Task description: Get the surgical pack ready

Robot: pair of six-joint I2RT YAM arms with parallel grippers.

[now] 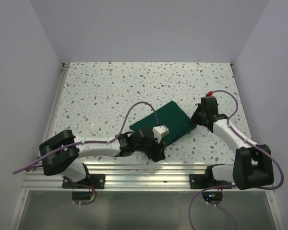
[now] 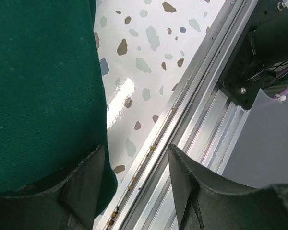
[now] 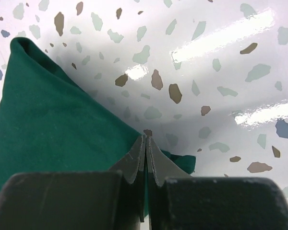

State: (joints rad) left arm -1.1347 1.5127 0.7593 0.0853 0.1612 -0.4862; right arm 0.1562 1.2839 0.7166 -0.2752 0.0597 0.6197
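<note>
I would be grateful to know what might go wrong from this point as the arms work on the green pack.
1. The right gripper is shut on just the corner tip of the surgical pack; a pull may slip it free.
2. The left gripper stands open with the pack's edge beside one finger, not between its jaws; closing might catch little cloth.
3. It works close to the metal rail and could knock it.

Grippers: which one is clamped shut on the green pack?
The right gripper: its jaws are pressed together on an edge of the surgical pack. The left gripper has its jaws apart, the pack beside one finger.
</note>
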